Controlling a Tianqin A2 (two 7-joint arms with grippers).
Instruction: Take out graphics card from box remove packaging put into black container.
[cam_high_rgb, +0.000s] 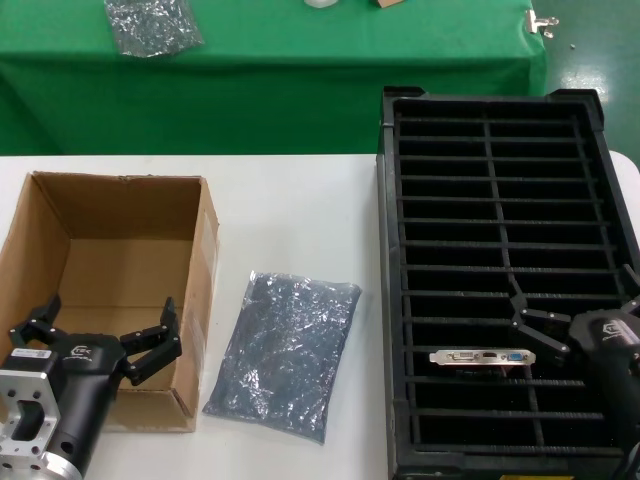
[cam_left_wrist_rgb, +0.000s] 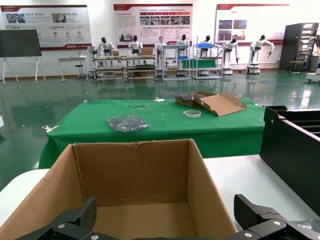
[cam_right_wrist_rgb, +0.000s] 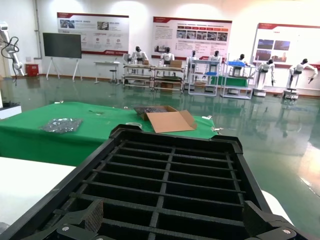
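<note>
The graphics card stands in a slot near the front of the black container (cam_high_rgb: 386, 250), and only its silver bracket (cam_high_rgb: 482, 357) with a blue and a white port shows. Just right of the card, my right gripper (cam_high_rgb: 572, 292) hovers open and empty over the slotted rows (cam_right_wrist_rgb: 170, 175). The packaging (cam_high_rgb: 285, 350) lies flat on the white table between the box and the container. My left gripper (cam_high_rgb: 108, 318) hangs open and empty over the front part of the brown box (cam_high_rgb: 110, 250). The left wrist view shows only bare cardboard (cam_left_wrist_rgb: 135, 180) inside the box.
A similar silvery bag (cam_high_rgb: 152, 25) lies on the green cloth table behind. Another open carton (cam_left_wrist_rgb: 217, 102) and a tape roll (cam_left_wrist_rgb: 192, 113) sit there too. White tabletop (cam_high_rgb: 290, 220) shows between the box and the container.
</note>
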